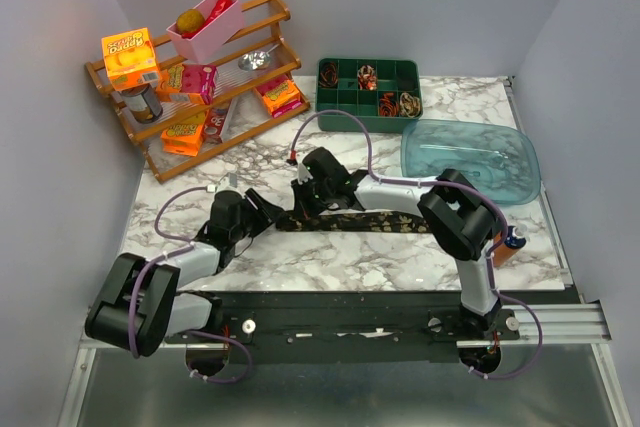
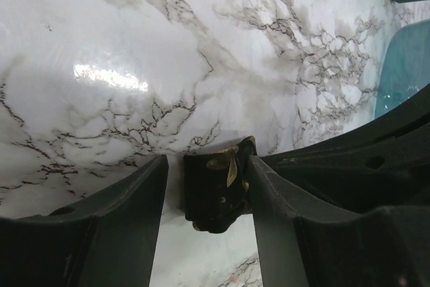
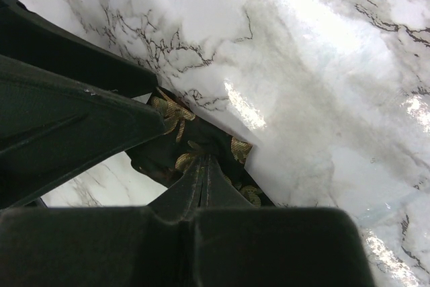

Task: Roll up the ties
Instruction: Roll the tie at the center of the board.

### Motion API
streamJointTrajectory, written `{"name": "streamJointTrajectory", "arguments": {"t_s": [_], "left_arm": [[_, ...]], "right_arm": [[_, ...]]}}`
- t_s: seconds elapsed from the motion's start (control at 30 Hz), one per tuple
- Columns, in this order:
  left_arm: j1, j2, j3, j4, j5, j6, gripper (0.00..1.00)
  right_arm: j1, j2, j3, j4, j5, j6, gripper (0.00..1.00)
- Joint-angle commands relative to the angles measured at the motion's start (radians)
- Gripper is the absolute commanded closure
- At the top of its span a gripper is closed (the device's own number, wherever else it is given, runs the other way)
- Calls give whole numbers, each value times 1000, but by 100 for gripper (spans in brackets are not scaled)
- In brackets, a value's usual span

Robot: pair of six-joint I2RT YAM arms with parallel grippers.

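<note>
Dark gold-patterned tie (image 1: 358, 221) lies stretched out.

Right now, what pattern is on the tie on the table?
The tie is dark brown-black with small gold leaf-like motifs, clearest in the right wrist view.

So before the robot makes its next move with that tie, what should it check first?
1. Tie lying straight, no twists: ok along the stretch that shows; part is hidden under the right arm.
2. Tie's end inside the left gripper: ok, it sits between the fingers, though a gap shows on one side, so it is not clamped.
3. Right gripper holding the fabric: ok, its fingers are closed on the tie.
4. A roll started at the end: cannot tell, the end looks bunched.
5. Free compartment in the green tray: ok, several look empty.
</note>
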Motion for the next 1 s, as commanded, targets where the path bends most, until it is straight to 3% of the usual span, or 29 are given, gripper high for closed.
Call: {"name": "streamJointTrajectory", "arguments": {"t_s": [0.0, 0.27, 0.83, 0.97], "left_arm": [[6, -37, -25, -116, 5, 20, 39], [-2, -34, -69, -87, 40, -27, 42], [-71, 61, -127, 146, 36, -112, 51], [-77, 89, -126, 205, 22, -106, 62]], "right_arm": [[12, 4, -37, -47, 37, 11, 99], [12, -46, -1, -61, 59, 1, 99], [14, -71, -3, -73, 28, 24, 99], [15, -66, -6, -75, 24, 24, 99]]}}
